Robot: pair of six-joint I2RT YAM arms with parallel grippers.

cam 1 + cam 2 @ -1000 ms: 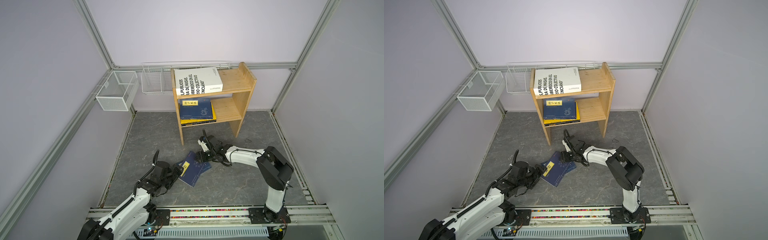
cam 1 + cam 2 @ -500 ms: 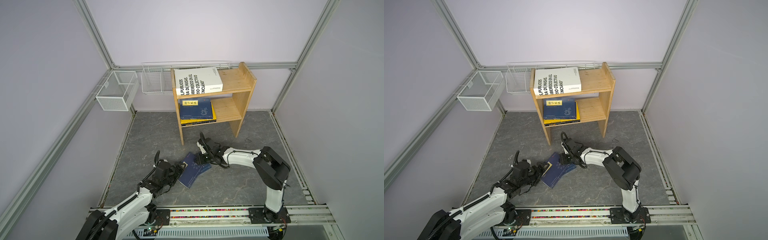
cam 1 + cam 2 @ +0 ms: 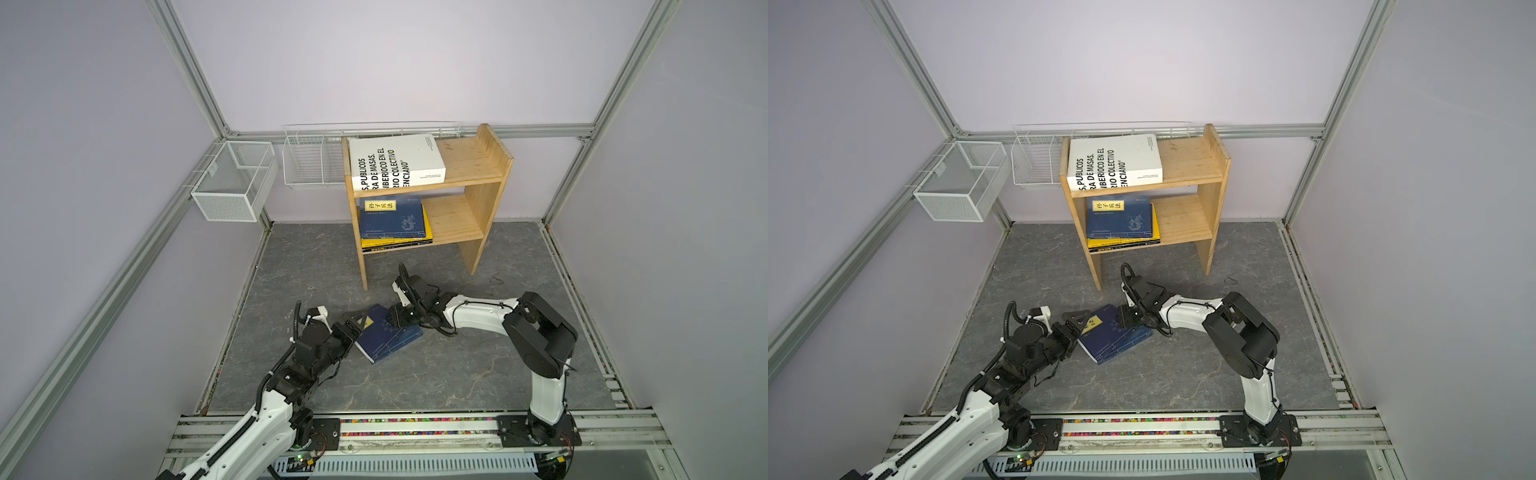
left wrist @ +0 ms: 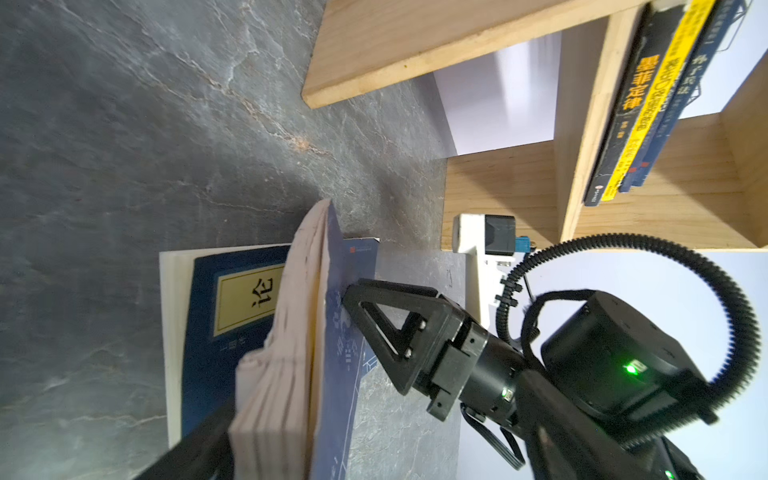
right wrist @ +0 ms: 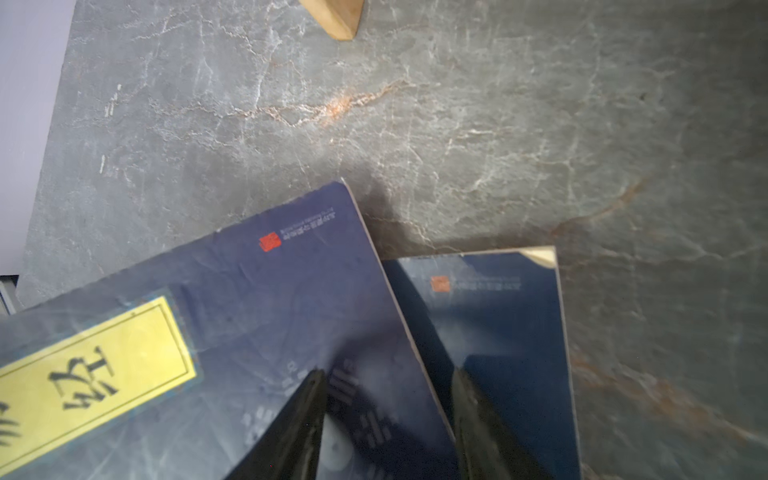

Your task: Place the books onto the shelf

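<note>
In both top views the shelf [image 3: 469, 162] [image 3: 1187, 158] holds the white book [image 3: 395, 162] [image 3: 1113, 160] on its upper board and a stack [image 3: 392, 220] [image 3: 1121, 218] below, navy uppermost. On the floor before the shelf, the top book [image 3: 382, 338] [image 3: 1111, 338] hides most of the lower book [image 3: 411, 333]. The left gripper [image 3: 353, 324] [image 3: 1077, 324] is spread about its labelled corner; whether it bites, I can't tell.

From the left wrist, the top book [image 4: 336, 374] tilts up off the lower book [image 4: 203, 307], pages fanned. One right finger [image 4: 390, 328] touches its cover, its mate hidden. The stack [image 4: 636, 104] shows black, yellow and navy spines.

From the right wrist, the right gripper [image 5: 386, 395] stands half parted astride the top book [image 5: 249, 311]'s edge, its tips blurred.
</note>
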